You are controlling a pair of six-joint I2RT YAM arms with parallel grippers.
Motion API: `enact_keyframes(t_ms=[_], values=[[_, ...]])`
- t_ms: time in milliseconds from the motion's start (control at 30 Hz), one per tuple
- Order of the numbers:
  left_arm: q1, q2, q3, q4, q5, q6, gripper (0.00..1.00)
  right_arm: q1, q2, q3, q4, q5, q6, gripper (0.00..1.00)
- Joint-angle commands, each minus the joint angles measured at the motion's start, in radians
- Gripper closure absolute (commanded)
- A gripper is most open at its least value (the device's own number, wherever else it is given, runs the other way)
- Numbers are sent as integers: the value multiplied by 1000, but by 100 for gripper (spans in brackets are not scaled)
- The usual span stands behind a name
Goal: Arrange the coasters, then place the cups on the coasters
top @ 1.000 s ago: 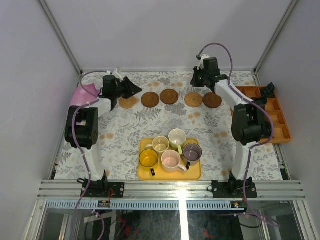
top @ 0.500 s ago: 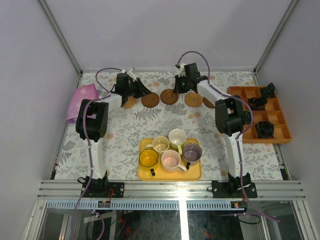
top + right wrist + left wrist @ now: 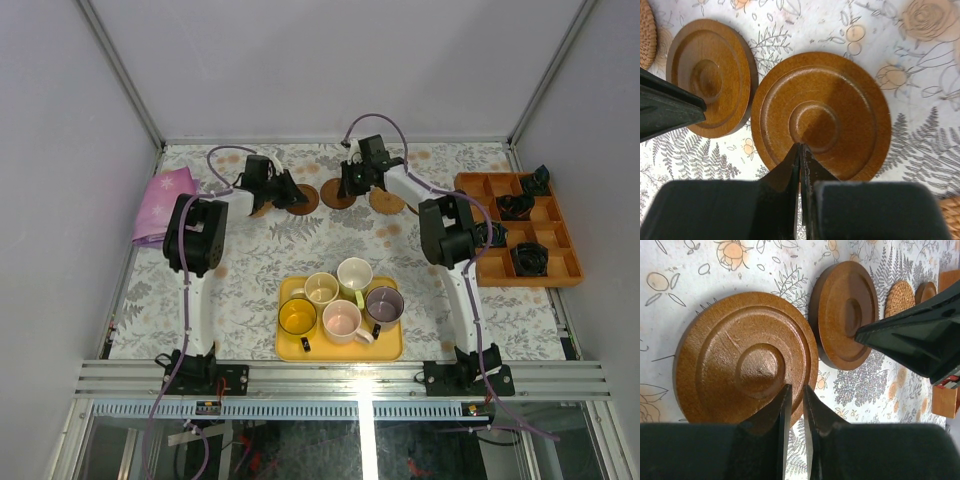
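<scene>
In the top view, a pink cloth (image 3: 160,200) is seen at the upper left of the flowered table (image 3: 250,270) and an orange compartment box (image 3: 560,265) at the right edge. A yellow tray (image 3: 390,350), its long axis running left to right, lies at the lower centre with the five cups (image 3: 343,320) crowded upright on it.

The coasters (image 3: 303,198) are laid flat in a left-to-right row across the upper part of the table; being round, they show no long axis. Parts of the row are covered by both arms.

The left gripper (image 3: 795,405) is held narrowly parted and empty, with only a thin slit left between its fingers. Its tips are placed over one dark brown coaster (image 3: 740,360).

The right gripper (image 3: 800,160) is clenched with nothing between its fingers, above the neighbouring dark brown coaster (image 3: 820,115). Whether either gripper presses down cannot be told.

These two discs lie just beside each other. A woven tan coaster (image 3: 900,297) and a further dark one (image 3: 926,290) are seen beyond them.
</scene>
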Motion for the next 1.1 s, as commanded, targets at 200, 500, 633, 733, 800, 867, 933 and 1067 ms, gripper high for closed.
enact_keyframes(t_ms=[200, 500, 633, 733, 800, 867, 933, 1067], values=[[-10, 7, 14, -38, -40, 32, 84, 34, -39, -90, 23, -11, 24, 100], [-10, -40, -21, -51, -111, 40, 83, 35, -93, -194, 53, 25, 32, 100], [-8, -63, -39, -65, -147, 55, 83, 34, -88, -184, 50, 34, 34, 100], [-7, -69, -45, -68, -153, 58, 83, 34, -85, -178, 53, 39, 36, 100], [-7, -70, -46, -73, -157, 59, 83, 34, -86, -174, 51, 46, 35, 100], [-5, -69, -48, -75, -161, 61, 83, 34, -84, -169, 49, 56, 33, 100], [-4, -72, -52, -76, -166, 61, 84, 34, -83, -161, 43, 67, 28, 100], [-2, -78, -60, -76, -172, 61, 84, 34, -80, -137, 27, 82, 17, 100]])
